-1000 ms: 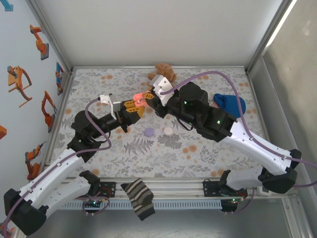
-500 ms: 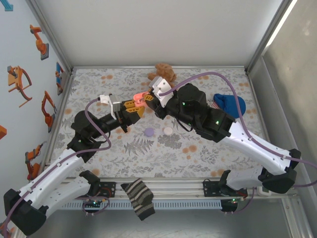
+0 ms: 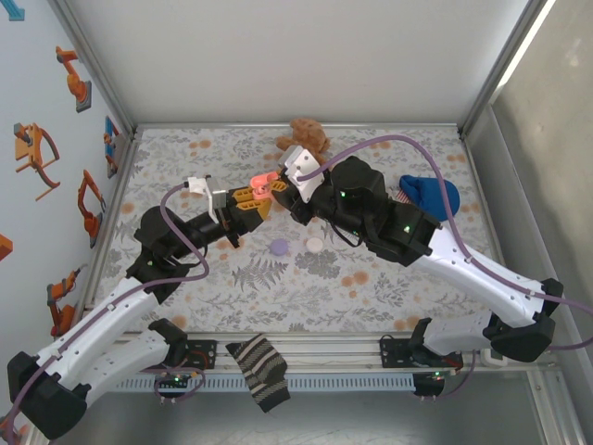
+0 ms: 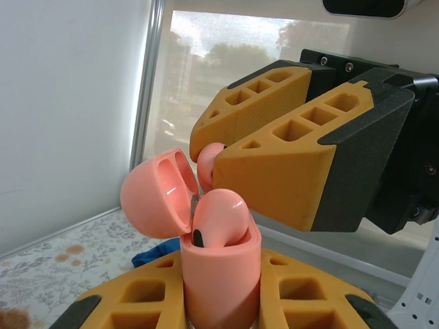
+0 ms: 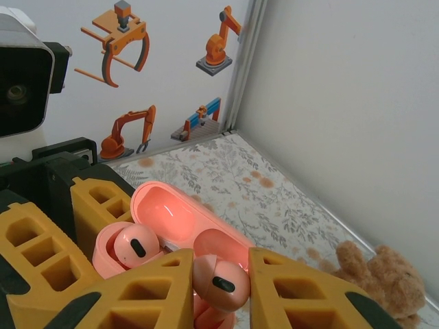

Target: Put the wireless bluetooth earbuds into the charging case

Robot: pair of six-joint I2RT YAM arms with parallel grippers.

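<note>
Case: the left gripper (image 3: 252, 197) is clamping the charging case (image 4: 219, 274) low on its body, jaws pressed against both sides. It is holding the case clear of the table with the lid (image 4: 158, 195) hanging open.
Done: the seated earbud (image 4: 221, 214) is resting in its socket (dark tip facing the right wrist camera).
In hand: the right gripper (image 5: 219, 271) is pinching the second earbud (image 5: 221, 282), jaws almost closed on it, just above the case mouth and beside the lid.
Left: by my judgement, roughly half. The second earbud is not yet sitting in its socket, so it is still waiting to be lowered, seated and released.
Change: against a second ago, the right arm is sitting slightly lower, nearer the case. The left arm is hardly shifting. The purple disc (image 3: 278, 247) and white disc (image 3: 315, 244) are lying where they were.
</note>
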